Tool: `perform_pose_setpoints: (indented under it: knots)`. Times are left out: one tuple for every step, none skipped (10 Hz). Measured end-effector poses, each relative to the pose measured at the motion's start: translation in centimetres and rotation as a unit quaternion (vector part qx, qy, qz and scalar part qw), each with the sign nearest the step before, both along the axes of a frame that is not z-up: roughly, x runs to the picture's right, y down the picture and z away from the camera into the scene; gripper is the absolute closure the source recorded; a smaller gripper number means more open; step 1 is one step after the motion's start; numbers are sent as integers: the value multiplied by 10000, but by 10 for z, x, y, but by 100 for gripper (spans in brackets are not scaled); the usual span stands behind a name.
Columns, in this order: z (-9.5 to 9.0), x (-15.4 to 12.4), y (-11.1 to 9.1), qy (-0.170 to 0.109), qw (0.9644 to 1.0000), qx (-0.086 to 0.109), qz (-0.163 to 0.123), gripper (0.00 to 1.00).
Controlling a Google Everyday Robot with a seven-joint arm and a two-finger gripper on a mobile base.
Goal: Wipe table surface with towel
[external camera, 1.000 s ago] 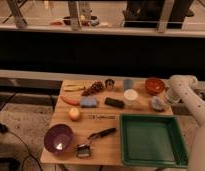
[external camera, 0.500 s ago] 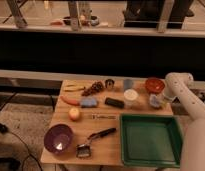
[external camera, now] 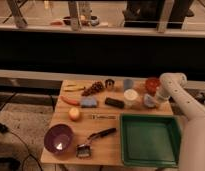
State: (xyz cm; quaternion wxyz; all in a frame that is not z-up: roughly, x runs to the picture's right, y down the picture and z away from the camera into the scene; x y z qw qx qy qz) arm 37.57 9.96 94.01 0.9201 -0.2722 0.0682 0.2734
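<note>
A small pale blue-white towel [external camera: 148,101] lies crumpled on the wooden table [external camera: 111,130] near its right edge, between a white cup [external camera: 130,96] and my white arm. My gripper [external camera: 155,98] reaches down from the right and is at the towel's right side, right over it or touching it. The arm's end hides the contact.
A green tray [external camera: 148,141] fills the front right. A red bowl [external camera: 152,84], blue cup [external camera: 127,83] and metal cup [external camera: 110,84] stand at the back. A black block [external camera: 114,102], blue sponge [external camera: 88,102], grapes [external camera: 93,89], carrot [external camera: 70,100], orange fruit [external camera: 74,114], purple bowl [external camera: 58,138] and brush [external camera: 93,141] lie to the left.
My arm has swung a little to the left over the table's right edge, and the towel has shifted slightly left with it.
</note>
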Motion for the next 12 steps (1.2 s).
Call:
perform_pose_setpoints:
  knots:
    - [-2, -7, 3, -72, 10000, -13, 4, 100]
    - [-5, -13, 8, -147, 9999, -33, 12, 100]
    - [-8, -14, 11, -173, 9998, -46, 5, 100]
    - [-16, -13, 16, -195, 9998, -59, -9, 100]
    - [-21, -11, 15, -185, 9998, -46, -16, 100]
    - [-25, -9, 15, -171, 9998, -40, -21, 100]
    - [-28, -1, 13, -117, 9999, -13, -15, 100]
    - [-30, 8, 10, -51, 10000, 24, -3, 100]
    - [-31, 17, 10, 4, 10000, 11, -4, 100]
    - [-31, 26, 9, 71, 10000, 25, -2, 100]
    - [-28, 30, 6, 125, 9999, 19, -21, 100]
    - [-24, 25, 1, 109, 9999, 41, -41, 100]
